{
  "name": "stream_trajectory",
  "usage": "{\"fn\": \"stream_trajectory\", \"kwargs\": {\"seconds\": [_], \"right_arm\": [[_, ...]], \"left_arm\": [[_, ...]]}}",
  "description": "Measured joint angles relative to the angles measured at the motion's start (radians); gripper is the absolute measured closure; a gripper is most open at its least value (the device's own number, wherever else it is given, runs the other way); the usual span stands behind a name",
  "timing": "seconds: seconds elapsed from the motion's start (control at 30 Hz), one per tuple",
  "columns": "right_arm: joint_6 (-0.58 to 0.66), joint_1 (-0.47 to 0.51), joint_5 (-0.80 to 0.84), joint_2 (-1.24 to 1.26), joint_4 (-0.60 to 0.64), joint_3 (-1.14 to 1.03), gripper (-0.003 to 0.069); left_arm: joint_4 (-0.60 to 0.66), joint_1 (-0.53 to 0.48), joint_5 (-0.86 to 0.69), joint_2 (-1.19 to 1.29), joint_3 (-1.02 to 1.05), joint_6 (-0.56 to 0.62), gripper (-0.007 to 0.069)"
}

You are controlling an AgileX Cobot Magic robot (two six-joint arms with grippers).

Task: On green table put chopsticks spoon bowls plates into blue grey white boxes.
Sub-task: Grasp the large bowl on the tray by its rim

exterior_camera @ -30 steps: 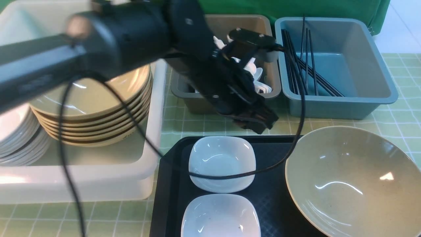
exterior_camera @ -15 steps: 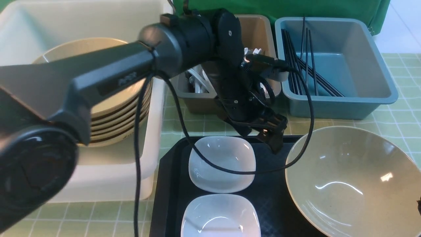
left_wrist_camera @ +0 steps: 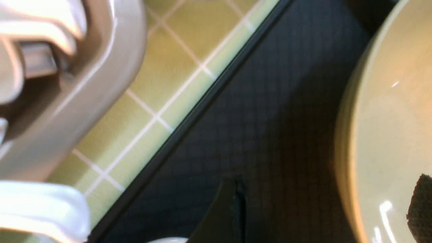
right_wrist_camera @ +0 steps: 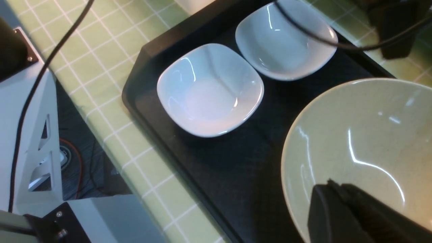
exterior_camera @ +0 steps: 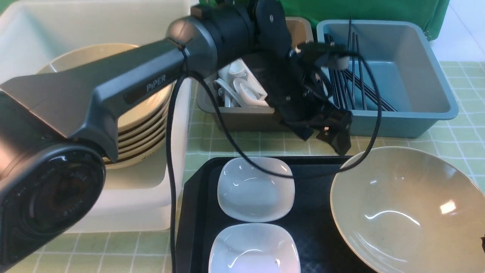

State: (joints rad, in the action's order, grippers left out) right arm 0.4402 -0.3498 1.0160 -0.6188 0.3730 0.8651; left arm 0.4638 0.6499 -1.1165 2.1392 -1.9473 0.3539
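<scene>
At textured black tray (exterior_camera: 312, 227) edge | left hand (exterior_camera: 322, 134) gaping, empty | right hand (right_wrist_camera: 332, 190) closed | glossy round bowl (exterior_camera: 401, 204)

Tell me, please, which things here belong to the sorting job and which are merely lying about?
Job: big beige bowl; far white dish; near white dish; stacked bowls; spoons; chopsticks; white box; grey box; blue box.
Merely there: black tray; arm cable; green backdrop.

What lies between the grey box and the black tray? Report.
A bare strip of green checked table separates the grey box from the black tray, seen in the front and left wrist views; the open left gripper hangs over its right end.
</scene>
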Motion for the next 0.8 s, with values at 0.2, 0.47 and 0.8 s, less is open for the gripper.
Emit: {"fn": "stream_trajectory", "kwargs": {"seconds": [0.2, 0.47, 0.8], "right_arm": [[0.003, 0.0, -0.015, 0.0, 0.0, 0.0, 0.0636], [0.003, 0.0, -0.016, 0.0, 0.0, 0.0, 0.0634], [0.003, 0.0, -0.043, 0.0, -0.018, 0.0, 0.0624]], "left_arm": [[0.081, 0.0, -0.013, 0.037, -0.003, 0.0, 0.0019], [0.276, 0.0, -0.038, 0.168, -0.003, 0.116, 0.0125], [0.331, -0.009, -0.082, 0.188, -0.003, 0.174, 0.0594]]}}
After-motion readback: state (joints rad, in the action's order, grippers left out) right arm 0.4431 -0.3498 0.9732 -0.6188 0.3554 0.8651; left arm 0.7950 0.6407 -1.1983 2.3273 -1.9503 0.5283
